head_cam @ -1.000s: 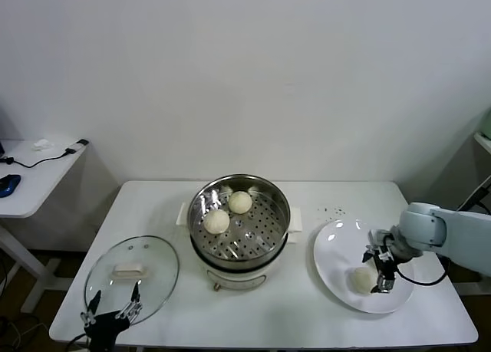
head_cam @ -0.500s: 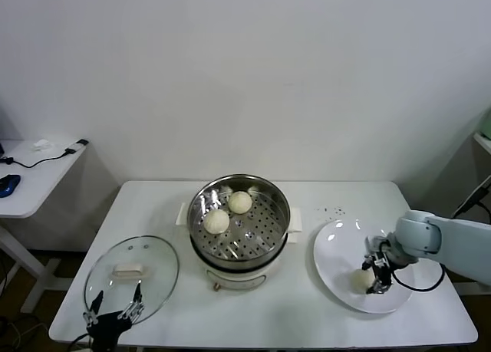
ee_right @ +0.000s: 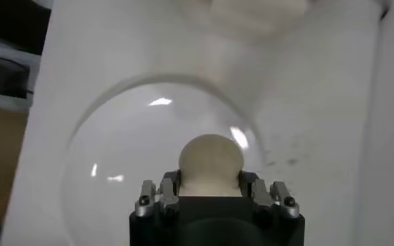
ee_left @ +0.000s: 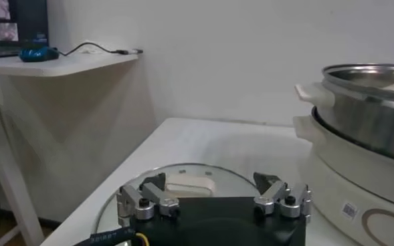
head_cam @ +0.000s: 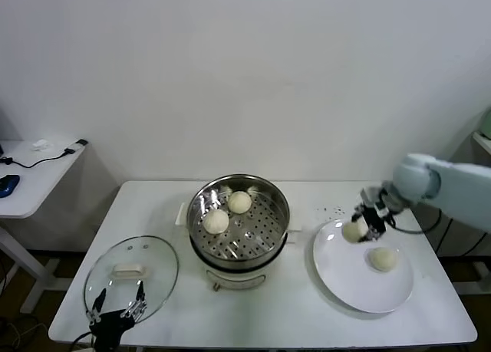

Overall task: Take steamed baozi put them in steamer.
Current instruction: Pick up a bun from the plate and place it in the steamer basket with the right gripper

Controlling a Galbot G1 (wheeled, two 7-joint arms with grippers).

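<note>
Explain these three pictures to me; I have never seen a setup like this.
A two-armed robot works at a white table. One picture looks down from its head; the other two come from cameras on its wrists. The right gripper is shut on a round cream-white bun, lifted above the flat white plate, where another bun lies. Two buns sit in the shiny steel steamer. The left gripper hangs open at the near edge of the round glass lid.

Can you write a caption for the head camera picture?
Right gripper lifts a baozi off the plate toward the steamer.
</note>
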